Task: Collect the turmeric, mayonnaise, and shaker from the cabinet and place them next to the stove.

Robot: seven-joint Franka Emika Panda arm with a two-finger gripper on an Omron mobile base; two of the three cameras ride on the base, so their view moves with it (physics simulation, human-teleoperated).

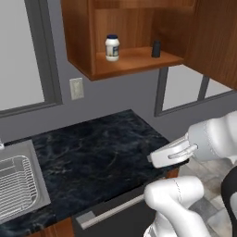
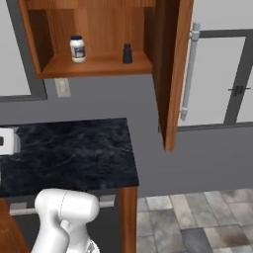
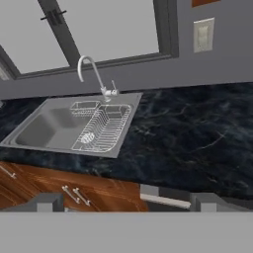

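Note:
The cabinet [image 1: 134, 62] [image 2: 94, 66] hangs open on the wall above the counter. On its shelf floor the mayonnaise [image 1: 112, 47] [image 2: 77, 48], a squat white jar with a dark blue lid, stands to the left. The shaker [image 1: 156, 48] [image 2: 127, 53], small and dark, stands to its right. The turmeric and the stove are out of view. My gripper [image 3: 127, 202] is open with nothing between its wide-set fingertips [image 3: 49, 201]. It is in front of the counter's front edge, far below the shelf, and faces the sink.
A black marble counter [image 1: 102, 152] [image 3: 197, 133] runs under the cabinet. A steel sink [image 1: 18, 180] [image 3: 44, 128] with a wire rack and a faucet [image 3: 91, 74] lies to the left. The open cabinet door [image 2: 170, 74] [image 1: 217, 41] juts out on the right. A wall outlet [image 1: 77, 88] sits below the cabinet.

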